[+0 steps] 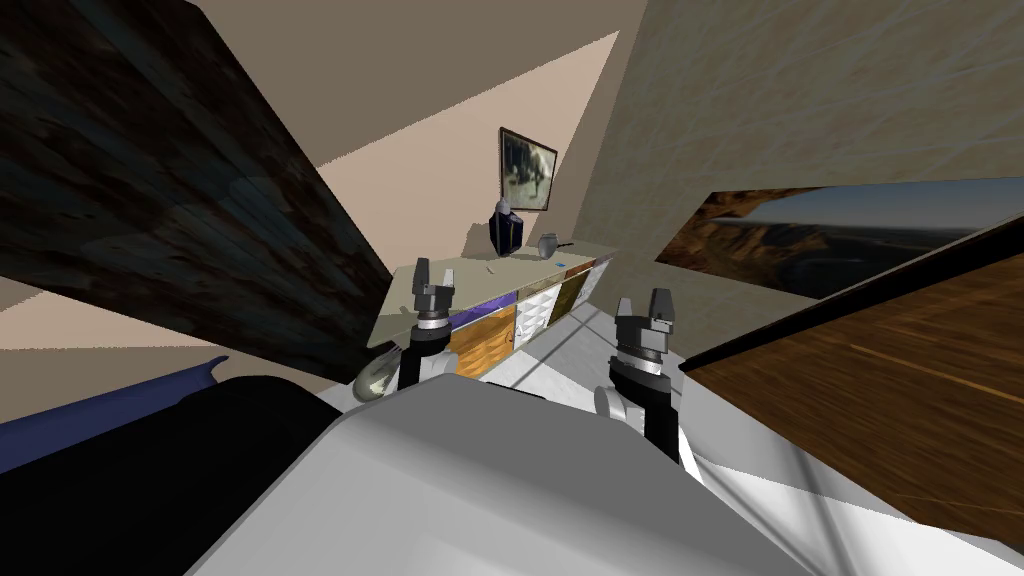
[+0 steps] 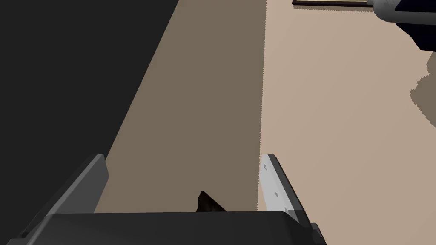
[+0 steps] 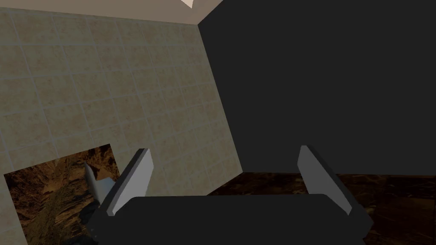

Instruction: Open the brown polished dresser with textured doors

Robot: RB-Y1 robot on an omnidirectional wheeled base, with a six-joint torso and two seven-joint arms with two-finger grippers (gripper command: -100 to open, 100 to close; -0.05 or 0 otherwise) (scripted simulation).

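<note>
Both claws hang in the air and hold nothing. The left claw (image 1: pixel 434 272) has its fingers spread, and the right claw (image 1: pixel 643 303) is spread too. The brown polished dresser (image 1: pixel 880 390) stands at about 3 o'clock from the right claw, near but apart from it. I cannot tell the state of its doors. At 12 o'clock, farther away, a long tabletop (image 1: pixel 478 270) carries a dark blue jar (image 1: pixel 506 230) and a grey pot (image 1: pixel 548 243).

No text, label, number or sign can be read on anything here.
</note>
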